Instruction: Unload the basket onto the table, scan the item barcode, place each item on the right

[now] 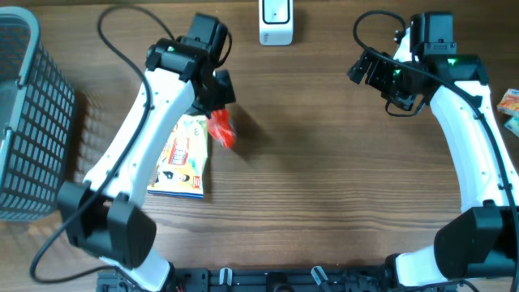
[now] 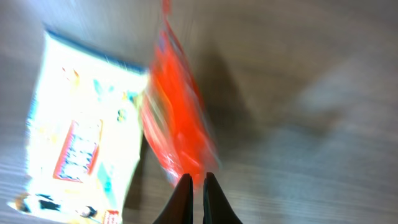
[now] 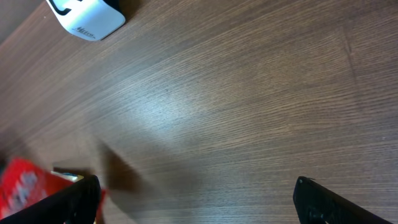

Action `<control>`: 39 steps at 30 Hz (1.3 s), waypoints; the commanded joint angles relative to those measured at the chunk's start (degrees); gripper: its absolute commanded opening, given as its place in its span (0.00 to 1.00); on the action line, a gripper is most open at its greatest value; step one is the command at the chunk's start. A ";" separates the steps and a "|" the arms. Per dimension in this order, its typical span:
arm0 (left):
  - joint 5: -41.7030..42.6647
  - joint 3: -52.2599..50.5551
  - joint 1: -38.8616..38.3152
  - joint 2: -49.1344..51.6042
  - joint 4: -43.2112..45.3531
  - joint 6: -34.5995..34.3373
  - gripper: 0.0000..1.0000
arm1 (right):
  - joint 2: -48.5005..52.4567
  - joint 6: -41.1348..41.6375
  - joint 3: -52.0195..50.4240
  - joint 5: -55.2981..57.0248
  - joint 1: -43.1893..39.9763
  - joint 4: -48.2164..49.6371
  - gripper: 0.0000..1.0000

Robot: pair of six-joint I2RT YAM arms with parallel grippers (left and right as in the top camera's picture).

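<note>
A red packet (image 1: 221,130) hangs from my left gripper (image 1: 215,112), whose jaws are shut on its upper edge. The left wrist view shows the red packet (image 2: 177,118) blurred, its end pinched between the dark fingertips of the left gripper (image 2: 196,177). A white barcode scanner (image 1: 276,22) stands at the far middle edge of the table, and its corner shows as the scanner (image 3: 84,15) in the right wrist view. My right gripper (image 1: 369,71) hovers open and empty at the far right; the right gripper (image 3: 196,186) has bare wood between its fingers. No barcode shows.
A yellow-and-white snack packet (image 1: 182,158) lies flat on the table under the left arm. A grey mesh basket (image 1: 24,122) stands at the left edge. Small packets (image 1: 509,101) lie at the right edge. The table (image 1: 324,162) is brown wood.
</note>
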 commanded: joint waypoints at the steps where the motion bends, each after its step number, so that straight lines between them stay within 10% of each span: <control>1: -7.82 1.01 -5.55 -0.59 -0.44 -3.08 0.04 | 0.55 0.42 -0.13 0.74 0.13 0.11 1.00; 12: -3.34 -4.79 -22.21 12.72 5.25 -14.56 0.04 | 0.55 0.42 -0.13 0.74 0.13 0.11 1.00; 18: -8.87 -2.16 -18.03 8.50 0.09 -14.56 0.04 | 0.55 0.42 -0.13 0.74 0.13 0.11 1.00; 19: -8.87 -1.70 -15.96 7.39 -0.83 -14.56 0.08 | 0.55 0.42 -0.13 0.74 0.13 0.13 1.00; 23: -6.56 -1.44 -2.91 3.48 -1.01 -14.51 1.00 | 0.55 0.42 -0.13 0.74 0.13 0.13 1.00; 30: 11.61 -5.79 16.41 6.45 11.04 -13.05 1.00 | 0.55 0.39 -0.13 0.74 0.13 0.13 1.00; 39: 16.46 -9.44 18.12 12.70 27.71 -13.09 1.00 | 0.55 0.39 -0.13 0.74 0.13 0.13 1.00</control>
